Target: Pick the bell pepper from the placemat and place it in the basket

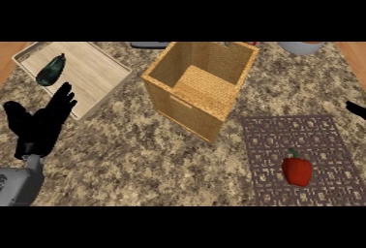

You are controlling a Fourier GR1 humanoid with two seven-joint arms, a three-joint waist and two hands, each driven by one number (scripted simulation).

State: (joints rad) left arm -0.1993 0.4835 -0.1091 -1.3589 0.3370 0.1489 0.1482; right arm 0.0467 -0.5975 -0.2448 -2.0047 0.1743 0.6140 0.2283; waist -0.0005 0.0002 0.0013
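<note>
A red bell pepper (297, 170) with a green stem lies on the brown patterned placemat (314, 135) at the lower right. A tall square wicker basket (175, 104) stands up and left of it, near the middle, with nothing visible inside. My left hand (41, 121) rests open at the left edge, fingers pointing up, far from the pepper. Only a black tip of my right hand (357, 109) shows at the right edge, above the placemat; the rest is out of view.
A pale wooden tray (97, 72) at the upper left holds a dark green eggplant-like vegetable (51, 70). A grey bowl's rim (304, 47) and a dark object (148, 45) sit along the far edge. The counter is speckled stone.
</note>
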